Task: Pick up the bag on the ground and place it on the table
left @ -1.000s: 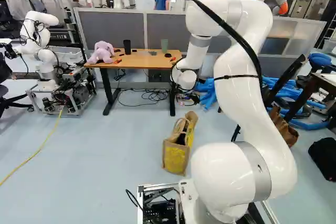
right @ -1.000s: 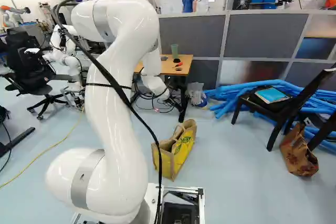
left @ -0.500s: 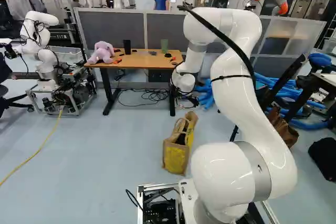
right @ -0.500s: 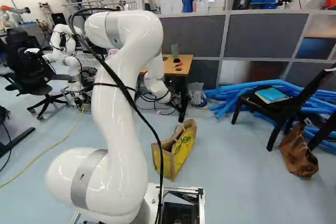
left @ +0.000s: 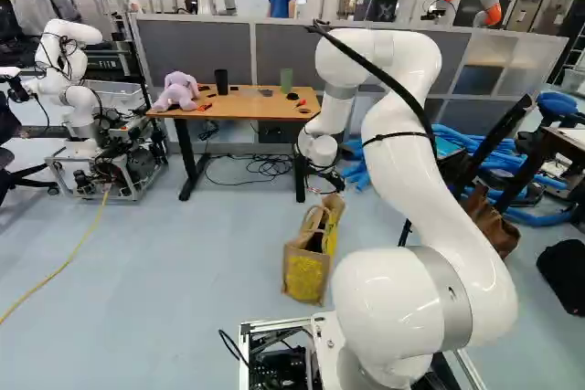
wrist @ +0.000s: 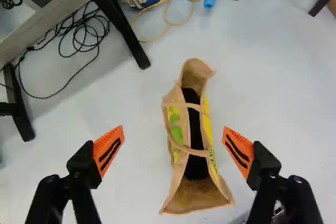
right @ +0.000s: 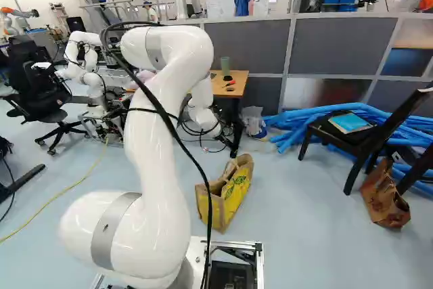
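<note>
While the gripper (wrist: 173,132) hangs above, fingers (wrist: 109,148) spread wide and pinching nothing, the bag (wrist: 197,203) stands upright on the floor (wrist: 273,77), mouth open, apart from the counter (left: 242,102). Tan walls, yellow panels; looks like coarse woven cloth. Probably soft, apt to fold under a squeeze, not slippery. Handle (wrist: 194,152) arches over the mouth, running roughly lengthwise. Best hold, by eye: top of that handle, taken from its two sides, then lifted straight up. Thin and limp, it may flop aside if nudged. Dark thing (wrist: 195,169) inside, kind unclear; weight cannot be told, perhaps light. Expect sag and some swing once hung from one handle, likely a tilt too. Taking the rim alone could pull the mouth askew. Nothing looks fragile. Lift well above the counter edge; lower slowly, letting the base settle flat.
</note>
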`<state>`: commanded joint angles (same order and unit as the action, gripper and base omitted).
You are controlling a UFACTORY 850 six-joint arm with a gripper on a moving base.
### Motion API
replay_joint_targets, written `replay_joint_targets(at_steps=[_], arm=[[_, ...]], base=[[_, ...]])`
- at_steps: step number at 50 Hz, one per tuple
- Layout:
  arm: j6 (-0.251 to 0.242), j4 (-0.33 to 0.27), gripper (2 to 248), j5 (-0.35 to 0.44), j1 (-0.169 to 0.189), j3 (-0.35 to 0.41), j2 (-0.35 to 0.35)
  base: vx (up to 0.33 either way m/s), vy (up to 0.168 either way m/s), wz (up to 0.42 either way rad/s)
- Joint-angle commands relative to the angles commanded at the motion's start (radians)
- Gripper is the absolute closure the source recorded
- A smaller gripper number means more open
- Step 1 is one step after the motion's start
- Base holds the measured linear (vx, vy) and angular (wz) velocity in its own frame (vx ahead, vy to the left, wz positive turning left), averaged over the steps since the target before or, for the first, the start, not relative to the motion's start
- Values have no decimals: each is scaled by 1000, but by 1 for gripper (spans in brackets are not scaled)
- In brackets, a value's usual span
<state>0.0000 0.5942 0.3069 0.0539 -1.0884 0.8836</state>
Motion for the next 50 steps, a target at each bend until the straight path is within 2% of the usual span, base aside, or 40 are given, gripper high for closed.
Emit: replay_joint_targets(at_steps=[50], arm=[[0, 0, 3, 0, 15, -117, 176]], base=[[0, 0, 0]])
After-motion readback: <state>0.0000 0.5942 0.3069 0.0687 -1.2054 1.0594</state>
